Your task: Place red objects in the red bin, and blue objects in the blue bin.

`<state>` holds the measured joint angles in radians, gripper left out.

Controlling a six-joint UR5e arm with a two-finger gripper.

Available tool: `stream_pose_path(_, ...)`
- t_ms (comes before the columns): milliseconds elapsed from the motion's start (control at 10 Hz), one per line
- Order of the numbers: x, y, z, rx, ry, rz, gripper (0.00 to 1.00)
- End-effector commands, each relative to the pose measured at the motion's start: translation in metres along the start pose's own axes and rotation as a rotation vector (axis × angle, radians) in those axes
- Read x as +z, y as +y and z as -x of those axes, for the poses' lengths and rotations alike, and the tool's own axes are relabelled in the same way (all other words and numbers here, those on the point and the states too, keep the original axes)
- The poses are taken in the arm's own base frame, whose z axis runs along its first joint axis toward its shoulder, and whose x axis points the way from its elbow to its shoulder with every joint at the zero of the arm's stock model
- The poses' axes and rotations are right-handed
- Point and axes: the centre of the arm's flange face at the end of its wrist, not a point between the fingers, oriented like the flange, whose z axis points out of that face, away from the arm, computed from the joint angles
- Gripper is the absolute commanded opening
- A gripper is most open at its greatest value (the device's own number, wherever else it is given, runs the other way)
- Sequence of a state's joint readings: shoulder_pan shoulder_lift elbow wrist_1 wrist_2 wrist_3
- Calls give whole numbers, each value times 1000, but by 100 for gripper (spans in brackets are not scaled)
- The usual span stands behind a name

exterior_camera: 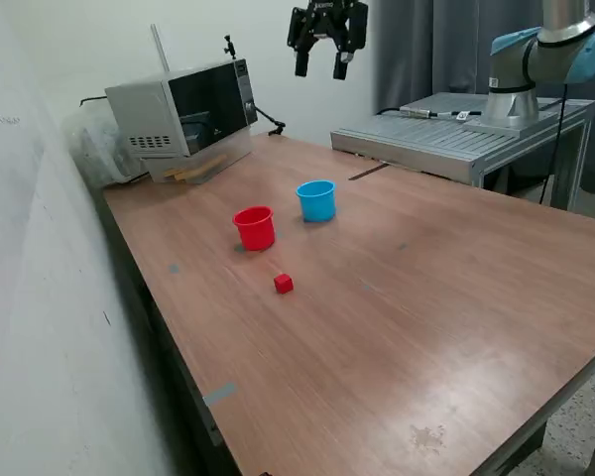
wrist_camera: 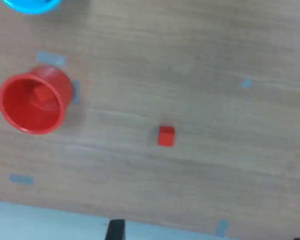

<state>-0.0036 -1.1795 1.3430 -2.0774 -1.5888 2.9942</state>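
Note:
One small red cube (exterior_camera: pixel 284 284) lies on the wooden table, a little in front of the red cup (exterior_camera: pixel 255 228); it also shows in the wrist view (wrist_camera: pixel 166 136). In the wrist view the red cup (wrist_camera: pixel 34 102) has a second red cube (wrist_camera: pixel 40 95) lying inside it. The light blue cup (exterior_camera: pixel 316 200) stands beside the red cup, on the exterior view's right; only its edge (wrist_camera: pixel 32 5) shows in the wrist view. No dark blue cubes are in view. My gripper (exterior_camera: pixel 322 63) hangs high above the table's far side, open and empty.
A microwave (exterior_camera: pixel 183 114) stands at the table's far corner on the exterior view's left, by the wall. A metal platform (exterior_camera: pixel 446 134) carrying the arm's base adjoins the table's far right. Small tape marks (wrist_camera: pixel 51 58) dot the tabletop (exterior_camera: pixel 426 297).

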Motion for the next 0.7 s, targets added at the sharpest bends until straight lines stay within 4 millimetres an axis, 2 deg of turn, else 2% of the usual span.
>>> stream_pose_path(0,65,38,-21,28,-1,-35,100)
stream_pose_path(400,216,32,-27,32,3,-111,100)
stream_pose_path(600,261,25,-29,33,4,-126,100)
